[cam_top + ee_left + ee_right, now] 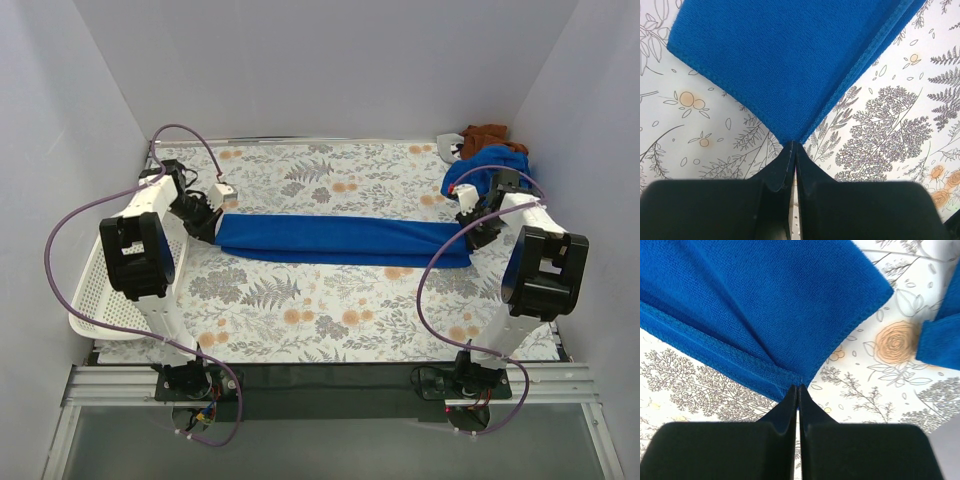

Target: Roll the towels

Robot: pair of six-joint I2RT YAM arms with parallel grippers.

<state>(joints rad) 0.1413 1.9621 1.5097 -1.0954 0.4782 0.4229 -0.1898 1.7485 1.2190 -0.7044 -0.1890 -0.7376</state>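
One stretched towel (pixel 340 240), royal blue, lies across the middle of the floral tabletop (pixel 300 310) as a long narrow strip. It runs left to right between the two arms, and no part of it is rolled.

The left gripper (pixel 792 146) sits at the strip's left end. Its jaws are fully closed with the tips pressed together, pinching a corner of the stretched towel. In the left wrist view the cloth fans out from the pinch, with a hemmed edge running up to the right and another corner lying flat on the tabletop to the left.

The right gripper (pixel 799 387) sits at the strip's right end. Its jaws are also fully closed, clamped on the hemmed edge of the same towel near its corner. Creases radiate from the pinch point in the right wrist view. Whether the pinched ends are lifted off the surface cannot be told.

A bunched towel (pixel 478 172), the same blue, is heaped at the far right of the tabletop just behind the right gripper, and its edge shows at the right side of the right wrist view. A brown cloth (pixel 488 135) lies crumpled behind that heap in the far right corner.

A white basket (pixel 95 290) sits on the table's left edge beside the left arm. Purple cables (pixel 80 215) loop from both arms.
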